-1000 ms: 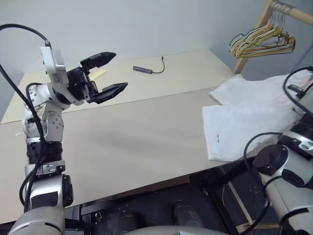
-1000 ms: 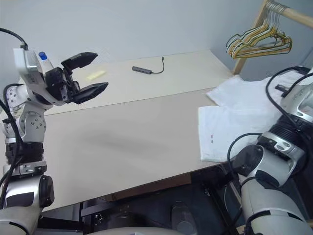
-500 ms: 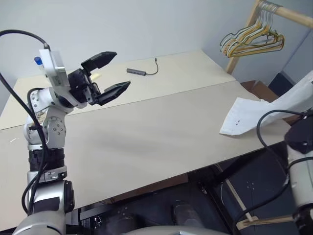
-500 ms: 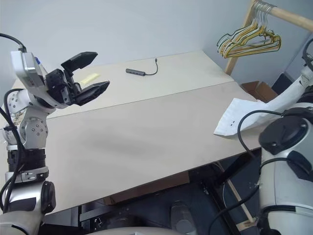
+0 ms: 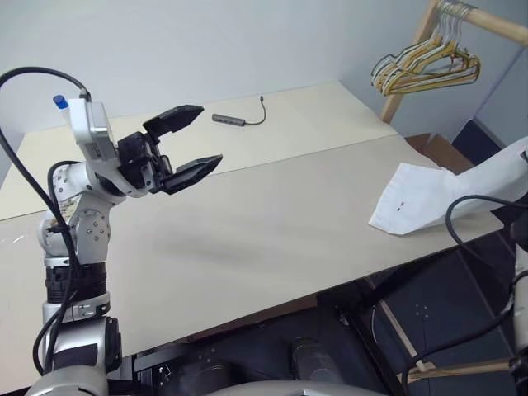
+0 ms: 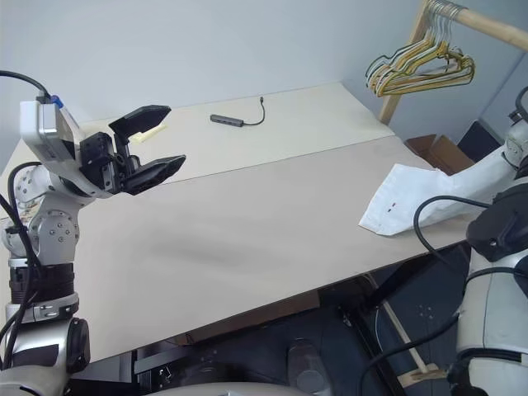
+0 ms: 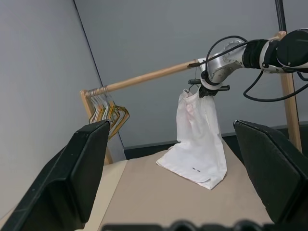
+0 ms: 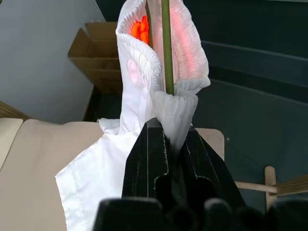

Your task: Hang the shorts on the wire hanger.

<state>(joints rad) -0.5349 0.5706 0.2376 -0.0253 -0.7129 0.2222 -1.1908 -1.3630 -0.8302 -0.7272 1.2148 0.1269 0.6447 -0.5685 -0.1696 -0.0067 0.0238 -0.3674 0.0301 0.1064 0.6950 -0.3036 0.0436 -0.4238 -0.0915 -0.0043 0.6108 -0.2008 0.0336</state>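
The white shorts [image 5: 419, 203] trail from the table's right edge up and off to the right, with their lower end resting on the tabletop. My right gripper [image 8: 171, 132] is shut on their gathered waistband beside the wooden rail, and is also seen from the left wrist as the right gripper [image 7: 208, 89]. A thin grey-green wire [image 8: 166, 48], apparently part of the wire hanger, rises from between the fingers through the waistband. My left gripper [image 5: 206, 134] hangs open and empty above the table's left part, far from the shorts [image 7: 199, 139].
A bunch of yellow and dark hangers [image 5: 425, 70] hangs on the wooden rail [image 5: 487, 21] at the back right. A small dark hub with a cable [image 5: 235, 120] lies on the beige table [image 5: 247, 231]. A cardboard box [image 6: 437, 153] stands beyond the table's right edge.
The shorts lay spread on the table's right part; my right gripper has pulled them up and off to the right, leaving one end on the table. The left gripper has stayed open, nearly in place.
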